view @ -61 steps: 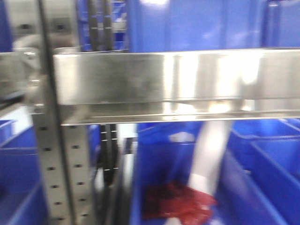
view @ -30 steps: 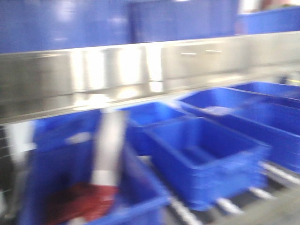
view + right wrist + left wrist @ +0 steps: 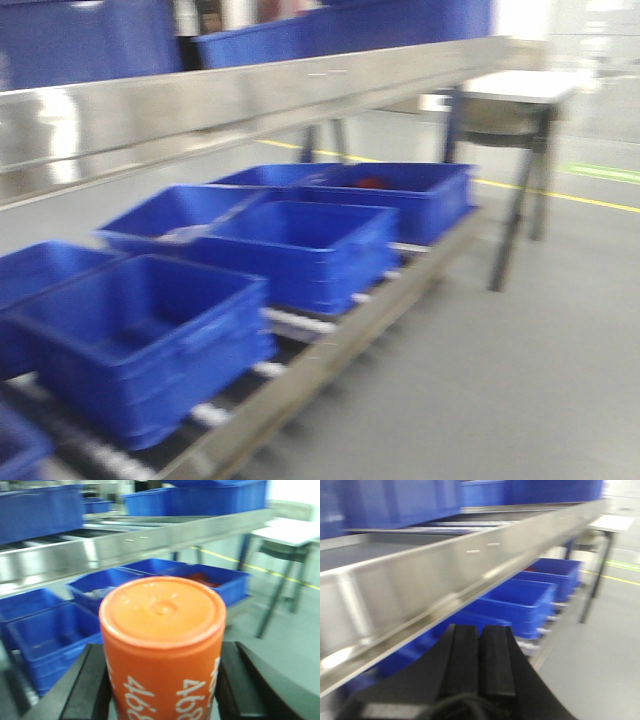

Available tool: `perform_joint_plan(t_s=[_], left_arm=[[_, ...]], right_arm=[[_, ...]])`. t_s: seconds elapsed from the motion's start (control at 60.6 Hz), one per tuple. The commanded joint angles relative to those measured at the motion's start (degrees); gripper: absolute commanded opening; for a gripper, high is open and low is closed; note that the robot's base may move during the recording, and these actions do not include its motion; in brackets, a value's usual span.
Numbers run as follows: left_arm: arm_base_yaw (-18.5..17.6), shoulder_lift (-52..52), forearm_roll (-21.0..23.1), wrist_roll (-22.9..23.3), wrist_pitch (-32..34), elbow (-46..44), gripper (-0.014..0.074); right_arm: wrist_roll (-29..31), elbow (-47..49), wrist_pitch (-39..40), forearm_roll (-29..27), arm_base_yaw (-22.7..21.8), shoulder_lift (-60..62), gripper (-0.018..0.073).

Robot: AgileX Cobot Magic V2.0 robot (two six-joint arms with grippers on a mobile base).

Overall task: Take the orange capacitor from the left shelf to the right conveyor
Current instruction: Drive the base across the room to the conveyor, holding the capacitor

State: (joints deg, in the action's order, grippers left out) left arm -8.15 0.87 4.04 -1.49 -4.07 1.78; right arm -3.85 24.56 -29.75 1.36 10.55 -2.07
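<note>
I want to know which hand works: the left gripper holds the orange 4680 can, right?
Not the left: the right gripper holds the orange capacitor, as the right wrist view shows. The left gripper is shut on nothing.

Open grey floor (image 3: 480, 380) beside the shelf rail (image 3: 250, 95) — blue bins (image 3: 300, 250) crowd beneath.
</note>
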Motion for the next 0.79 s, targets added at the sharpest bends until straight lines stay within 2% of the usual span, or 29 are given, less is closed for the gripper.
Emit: perform_joint_plan(t_s=[0.0, 0.776], left_arm=[[-0.14, 0.55, 0.2, 0.09, 5.11, -0.26, -0.0127], [-0.14, 0.55, 0.2, 0.09, 5.11, -0.26, -0.0127]], right_arm=[[0.39, 1.49, 5.27, 0.54, 0.12, -0.81, 0.0058], [0.39, 1.49, 5.27, 0.54, 0.12, -0.81, 0.0058]])
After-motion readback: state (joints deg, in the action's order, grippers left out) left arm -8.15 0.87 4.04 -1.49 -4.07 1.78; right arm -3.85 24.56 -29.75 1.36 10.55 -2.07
